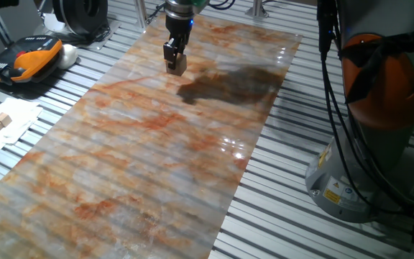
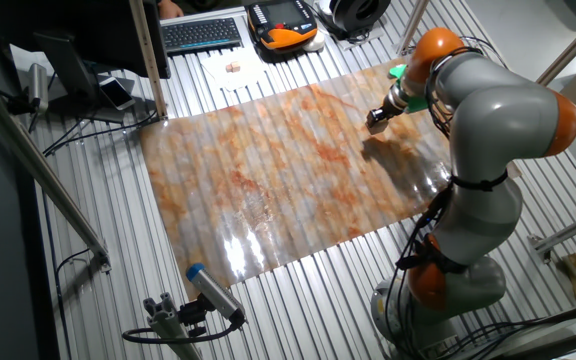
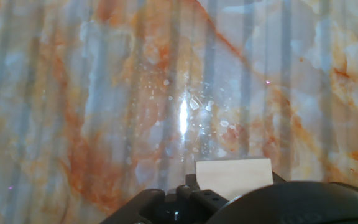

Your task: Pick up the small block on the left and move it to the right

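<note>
Small block (image 3: 234,177): lower part hidden behind pincer (image 3: 229,202) body, hand view. Pincer fingertips cut off by bottom edge. Other fixed view: block too small to tell.

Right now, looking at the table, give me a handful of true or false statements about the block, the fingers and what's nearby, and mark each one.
1. The small block sits between the gripper fingers. True.
2. The gripper is at the middle of the marbled sheet. False: it is near one end of the sheet.
3. Two smaller tan cubes lie on white paper beside the sheet. True.
4. A second wooden block lies loose on the marbled sheet. False: none is visible on the sheet.
5. An orange and black handheld device lies off the sheet. True.
</note>
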Controlling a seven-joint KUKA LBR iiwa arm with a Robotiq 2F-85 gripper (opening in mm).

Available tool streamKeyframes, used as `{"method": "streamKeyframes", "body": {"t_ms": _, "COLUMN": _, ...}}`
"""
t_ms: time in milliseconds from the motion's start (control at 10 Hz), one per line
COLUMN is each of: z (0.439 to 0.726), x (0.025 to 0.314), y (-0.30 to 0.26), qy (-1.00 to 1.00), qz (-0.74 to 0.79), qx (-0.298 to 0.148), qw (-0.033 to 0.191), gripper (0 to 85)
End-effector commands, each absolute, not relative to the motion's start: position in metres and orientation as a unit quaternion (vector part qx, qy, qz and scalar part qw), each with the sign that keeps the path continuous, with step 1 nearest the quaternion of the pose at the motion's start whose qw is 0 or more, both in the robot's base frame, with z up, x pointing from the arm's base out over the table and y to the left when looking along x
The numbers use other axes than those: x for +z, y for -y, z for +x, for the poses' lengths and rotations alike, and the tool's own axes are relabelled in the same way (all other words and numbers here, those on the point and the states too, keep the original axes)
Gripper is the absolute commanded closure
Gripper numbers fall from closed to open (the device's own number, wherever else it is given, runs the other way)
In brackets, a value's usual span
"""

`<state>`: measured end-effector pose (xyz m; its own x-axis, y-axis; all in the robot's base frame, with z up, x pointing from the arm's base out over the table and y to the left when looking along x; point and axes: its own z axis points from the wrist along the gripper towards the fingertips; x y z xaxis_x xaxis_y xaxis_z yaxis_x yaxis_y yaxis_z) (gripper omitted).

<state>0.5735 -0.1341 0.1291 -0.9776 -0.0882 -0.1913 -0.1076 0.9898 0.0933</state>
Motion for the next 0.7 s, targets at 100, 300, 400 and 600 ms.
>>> {"method": "streamKeyframes", "body": {"t_ms": 100, "z": 0.5736, "x": 0.1291, "y": 0.1340, "qy": -0.994, "qz": -0.048, "qx": 0.053, "qw": 0.089, "gripper": 85.0}}
{"method": "streamKeyframes", "body": {"t_ms": 300, "z": 0.5736, "x": 0.1291, "y": 0.1340, "qy": -0.995, "qz": -0.040, "qx": 0.053, "qw": 0.081, "gripper": 85.0}}
{"method": "streamKeyframes", "body": {"t_ms": 400, "z": 0.5736, "x": 0.1291, "y": 0.1340, "qy": -0.995, "qz": -0.037, "qx": 0.055, "qw": 0.078, "gripper": 85.0}}
{"method": "streamKeyframes", "body": {"t_ms": 600, "z": 0.5757, "x": 0.1278, "y": 0.1341, "qy": -0.996, "qz": -0.039, "qx": 0.033, "qw": 0.071, "gripper": 85.0}}
